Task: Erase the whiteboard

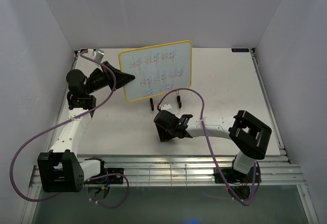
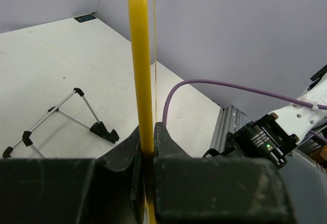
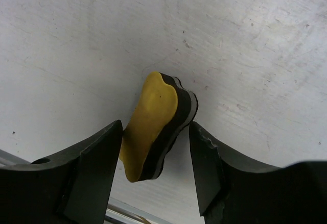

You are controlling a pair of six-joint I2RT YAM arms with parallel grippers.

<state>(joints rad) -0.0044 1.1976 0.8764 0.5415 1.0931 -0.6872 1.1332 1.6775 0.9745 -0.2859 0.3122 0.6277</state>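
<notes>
The whiteboard [image 1: 157, 71], white with a thin yellow frame and faint pink-blue scribbles, is held up off the table, tilted. My left gripper [image 1: 124, 77] is shut on its left edge; in the left wrist view the yellow frame [image 2: 140, 60] runs up from between my closed jaws [image 2: 147, 134]. My right gripper [image 1: 164, 128] is low over the table's middle front, open. In the right wrist view a yellow eraser block [image 3: 156, 124] with black and grey layers lies on the table between my spread fingers [image 3: 156, 147], the left one close to or touching it.
A silver and black wire stand [image 1: 164, 102] sits on the table just below the board, also seen in the left wrist view [image 2: 59, 119]. Purple cables loop from both arms. White walls enclose the table on three sides; a metal rail runs along the near edge [image 1: 168, 170].
</notes>
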